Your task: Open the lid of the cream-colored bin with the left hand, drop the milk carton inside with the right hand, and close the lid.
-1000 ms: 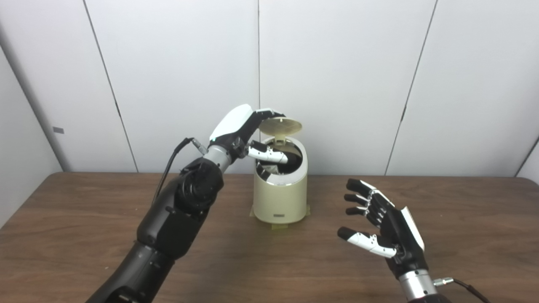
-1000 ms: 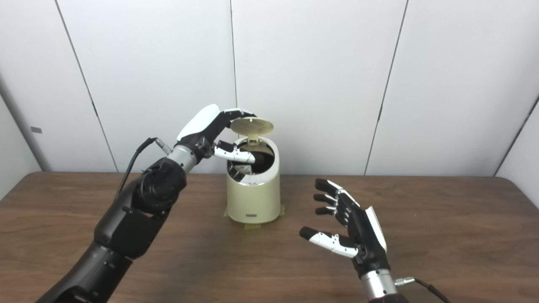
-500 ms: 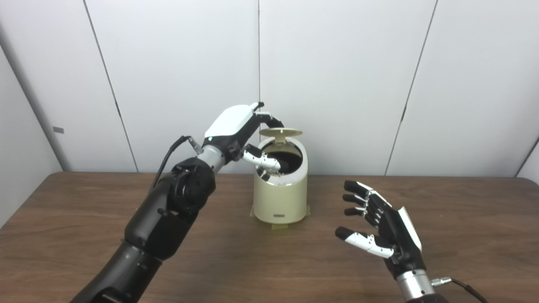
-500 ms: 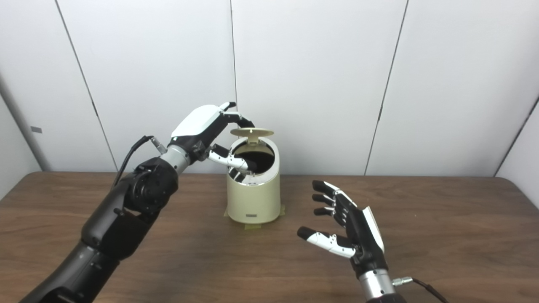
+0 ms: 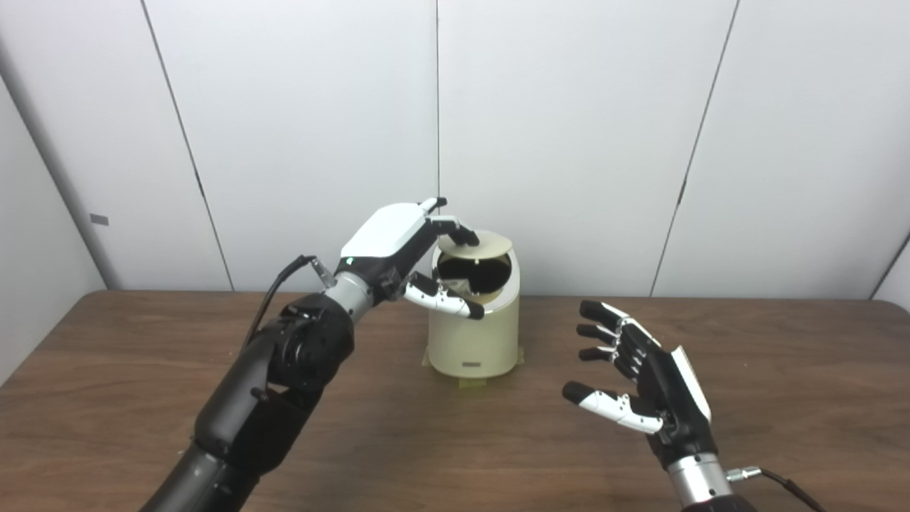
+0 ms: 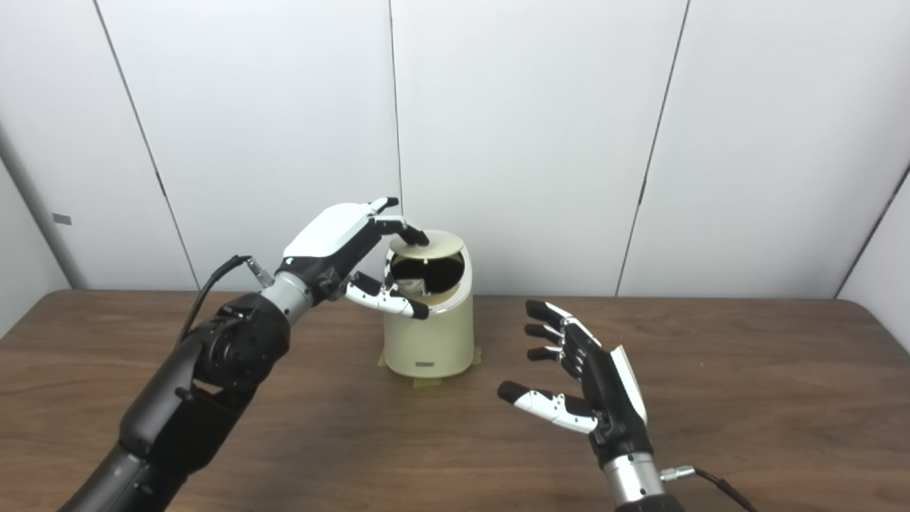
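Pressing down from above, the left hand (image 5: 398,238) has its fingertips (image 5: 462,235) on the near-left edge of the lid (image 5: 478,243), thumb spread out below across the bin's mouth, holding nothing. The lid looks like a thin, light, stiff plastic disc on a rear hinge, so a light touch at the rim away from the hinge should swing it; the smooth surface could let fingertips slide off. It lies nearly flat over the cream-colored bin (image 5: 473,334), with a dark gap at the front where something pale, probably the milk carton (image 6: 411,286), shows inside, though the view is too dim to be sure. The bin stands on the table (image 5: 142,370), the right hand (image 5: 650,373) open and empty well to its right. Compared with 1 second ago, the lid has dropped from raised to almost shut, and the left hand has come lower with it.
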